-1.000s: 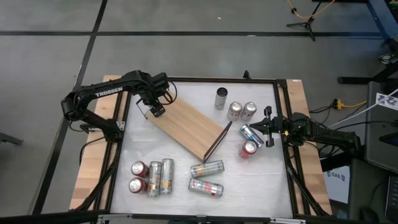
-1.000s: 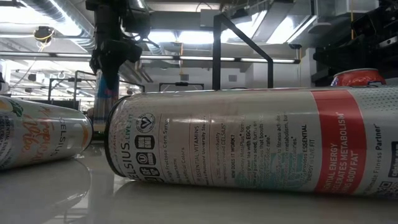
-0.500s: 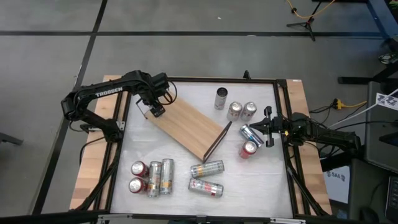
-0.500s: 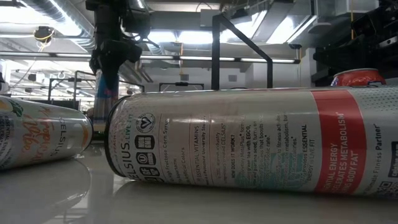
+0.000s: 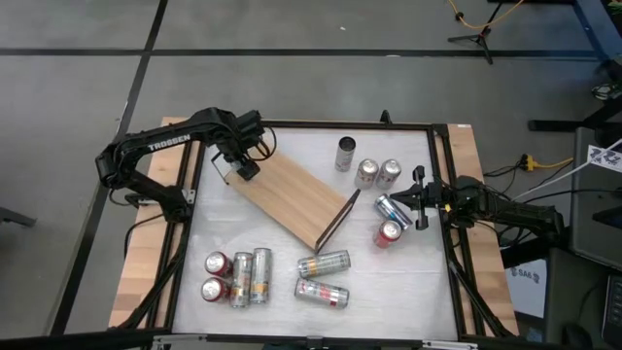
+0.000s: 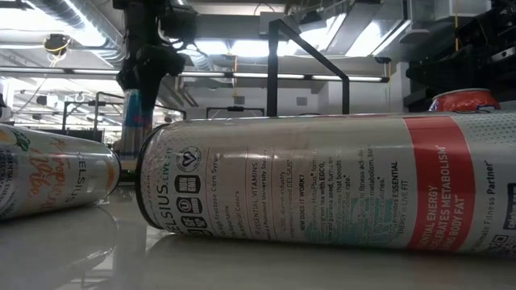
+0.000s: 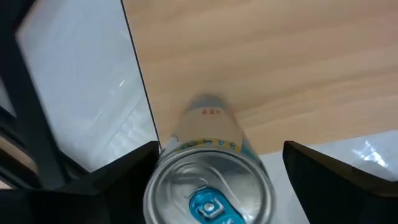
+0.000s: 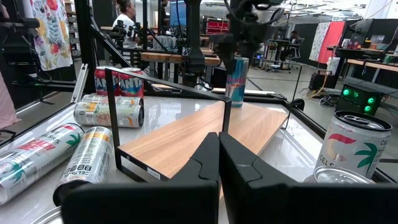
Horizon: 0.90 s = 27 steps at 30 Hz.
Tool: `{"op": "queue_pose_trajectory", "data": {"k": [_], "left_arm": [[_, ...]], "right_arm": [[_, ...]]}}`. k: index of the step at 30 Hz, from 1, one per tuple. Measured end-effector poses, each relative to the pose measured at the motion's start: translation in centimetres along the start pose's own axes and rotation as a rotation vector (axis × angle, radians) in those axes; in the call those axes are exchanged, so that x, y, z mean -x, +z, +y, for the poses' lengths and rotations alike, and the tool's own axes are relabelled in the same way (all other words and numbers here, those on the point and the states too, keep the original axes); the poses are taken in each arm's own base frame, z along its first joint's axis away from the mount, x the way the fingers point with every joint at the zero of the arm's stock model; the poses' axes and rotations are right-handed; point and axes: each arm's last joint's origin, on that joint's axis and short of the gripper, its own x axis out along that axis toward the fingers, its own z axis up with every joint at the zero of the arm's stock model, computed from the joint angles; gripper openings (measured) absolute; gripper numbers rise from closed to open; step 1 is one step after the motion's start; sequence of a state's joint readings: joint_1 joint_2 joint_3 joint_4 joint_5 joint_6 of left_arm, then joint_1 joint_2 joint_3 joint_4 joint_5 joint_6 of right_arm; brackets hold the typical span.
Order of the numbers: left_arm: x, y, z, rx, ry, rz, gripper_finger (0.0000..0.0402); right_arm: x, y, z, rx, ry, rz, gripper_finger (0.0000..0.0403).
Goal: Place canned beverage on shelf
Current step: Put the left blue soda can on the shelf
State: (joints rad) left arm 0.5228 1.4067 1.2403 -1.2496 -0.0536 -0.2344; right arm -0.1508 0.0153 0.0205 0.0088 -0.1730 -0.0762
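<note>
The shelf [image 5: 292, 199] is a light-brown board with a black frame at one end [image 5: 342, 219], lying slantwise mid-table; it also shows in the right wrist view [image 8: 205, 134]. A pale can with a blue tab [image 7: 208, 186] stands upright on the board's far-left end [image 8: 237, 78]. My left gripper [image 5: 238, 167] is above it, pointing down, open, with one finger on each side of the can [image 7: 221, 149]. My right gripper [image 5: 420, 199] is shut and empty at the table's right side [image 8: 219, 146]. My left gripper comes at the can from above with a finger on either side of its upper body. One finger [image 7: 134, 165] lies right beside the can's side; I cannot tell whether it touches. The other finger [image 7: 323, 168] stands apart from it. The can's bottom rests on the board.
Three upright cans [image 5: 366, 173] stand at the far side. A blue can [image 5: 392, 208] lies and a red can [image 5: 388, 233] stands by my right gripper. Several cans lie near the front [image 5: 238, 277], [image 5: 324, 277]; one fills the low view [image 6: 322, 185].
My left gripper has shifted a little toward the table's far-left corner. The shelf's framed end has shifted slightly to the left. The can stays upright on the board.
</note>
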Motion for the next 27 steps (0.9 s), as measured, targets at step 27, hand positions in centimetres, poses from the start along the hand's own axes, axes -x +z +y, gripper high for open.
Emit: {"op": "queue_pose_trajectory", "data": {"k": [27], "left_arm": [[3.8, 0.2, 0.0, 0.158, 0.048, -0.033, 0.0334]], "right_arm": [[0.0, 0.0, 0.0, 0.0, 0.0, 0.0, 0.0001]]}}
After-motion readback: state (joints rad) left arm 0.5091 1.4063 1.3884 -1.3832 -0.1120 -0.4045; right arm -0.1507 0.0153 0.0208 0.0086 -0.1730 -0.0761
